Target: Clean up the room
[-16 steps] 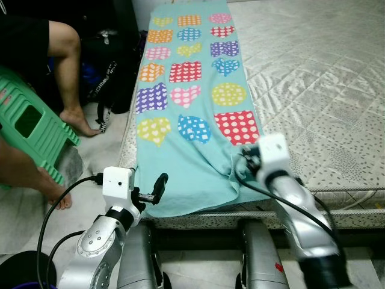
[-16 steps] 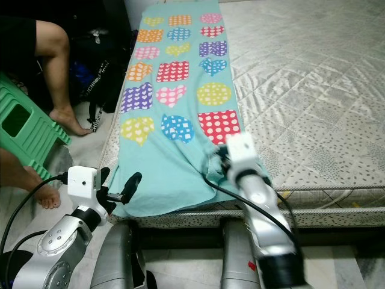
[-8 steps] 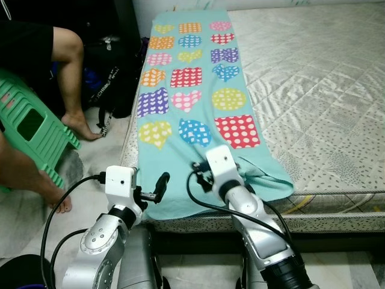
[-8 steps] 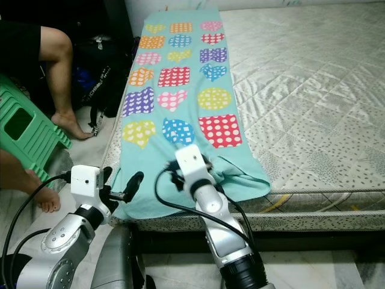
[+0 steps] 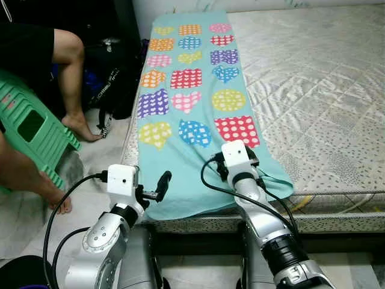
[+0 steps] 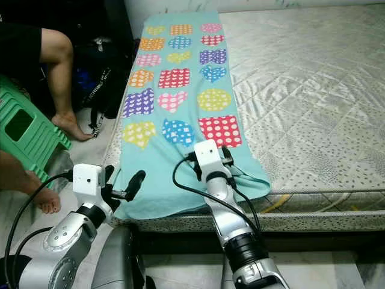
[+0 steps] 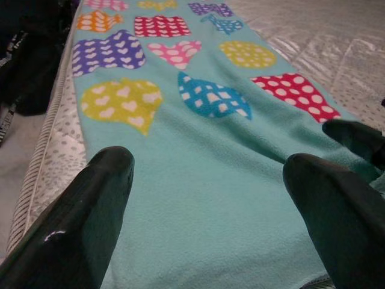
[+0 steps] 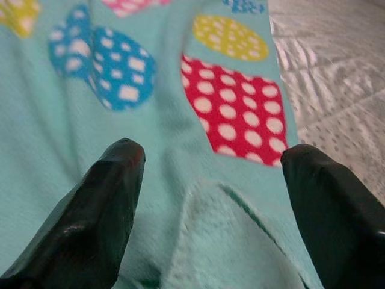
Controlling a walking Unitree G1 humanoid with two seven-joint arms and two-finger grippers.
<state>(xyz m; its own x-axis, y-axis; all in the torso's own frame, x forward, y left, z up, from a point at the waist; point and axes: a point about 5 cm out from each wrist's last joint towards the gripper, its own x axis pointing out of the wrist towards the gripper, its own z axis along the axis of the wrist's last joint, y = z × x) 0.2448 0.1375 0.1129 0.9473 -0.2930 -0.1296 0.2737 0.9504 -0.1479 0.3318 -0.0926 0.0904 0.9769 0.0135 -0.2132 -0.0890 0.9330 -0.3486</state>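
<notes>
- Currently I judge the blanket [image 5: 192,108] to be light, soft and fully limp fleece. It will drape and bunch when lifted and will not hold a shape. Its nap should give the fingers good friction, so I expect little slip.
- Location: the blanket lies lengthwise along the left side of the bed [image 5: 325,90], on the bare quilted mattress. Its near end hangs slightly over the foot edge.
- Appearance: teal ground with three columns of coloured spotted patches (hearts, circles, squares). It lies mostly flat. The near right corner [image 5: 274,183] is folded over and rumpled.
- Grasp point, as I judge it: the raised fold at that near right corner offers fabric thick enough to pinch. The near hem is the alternative.
- Right gripper [image 8: 210,198]: fingers spread wide, holding nothing, poised low over the rumpled fold beside the red spotted patch [image 8: 237,117].
- Left gripper [image 7: 210,180]: fingers spread, empty, held off the near left edge of the blanket.
- Caution: a seated person's legs [image 5: 66,84] and a green stool [image 5: 30,129] are on the floor left of the bed.
</notes>
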